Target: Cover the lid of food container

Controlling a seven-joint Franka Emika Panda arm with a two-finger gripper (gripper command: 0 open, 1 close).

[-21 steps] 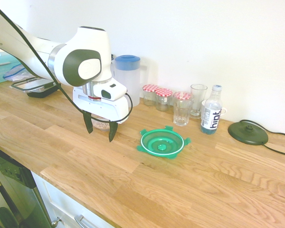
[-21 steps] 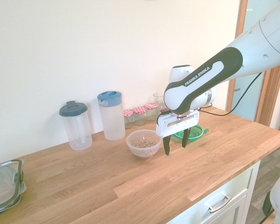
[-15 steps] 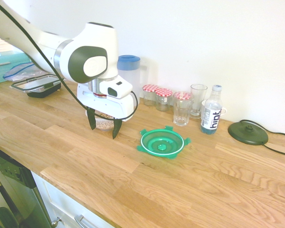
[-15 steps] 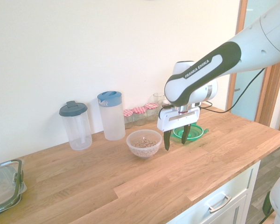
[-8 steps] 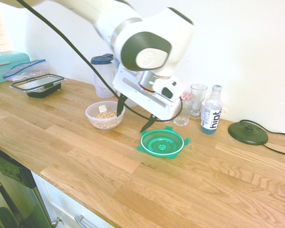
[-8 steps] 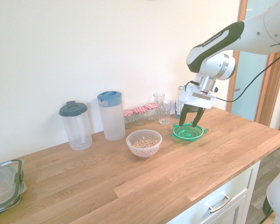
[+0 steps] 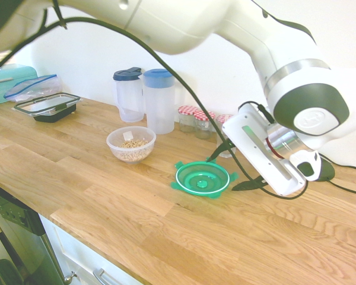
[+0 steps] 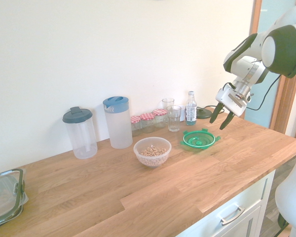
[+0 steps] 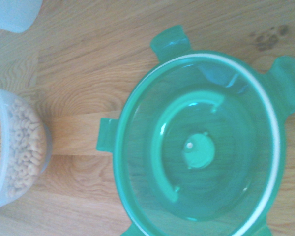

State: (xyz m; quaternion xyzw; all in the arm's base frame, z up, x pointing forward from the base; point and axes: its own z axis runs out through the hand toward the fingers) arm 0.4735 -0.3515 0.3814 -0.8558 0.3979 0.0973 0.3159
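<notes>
The round green lid (image 7: pixel 202 178) with a white rim ring lies flat on the wooden counter, its inner side up. It fills most of the wrist view, lid (image 9: pixel 201 147). The food container (image 7: pixel 131 144), a small clear bowl of beige cereal rings, stands uncovered a little way from the lid, toward the pitchers. It also shows as the food container (image 8: pixel 152 150) and at the wrist view's edge, food container (image 9: pixel 14 147). My gripper (image 8: pixel 216 123) hangs tilted above the counter, just beyond the lid on the side away from the bowl. It is open and holds nothing, gripper (image 7: pixel 221 174).
Two tall clear pitchers (image 7: pixel 159 101) with dark blue lids stand at the wall behind the bowl. Jars with red checked lids (image 8: pixel 147 122), glasses (image 8: pixel 174 118) and a water bottle (image 8: pixel 190 108) line the wall behind the lid. A black-rimmed rectangular container (image 7: pixel 47 107) sits far along the counter.
The arm has swung from beside the bowl, over the lid, to its far side and has risen. The gripper has tilted and stayed open. Lid and bowl have not moved.
</notes>
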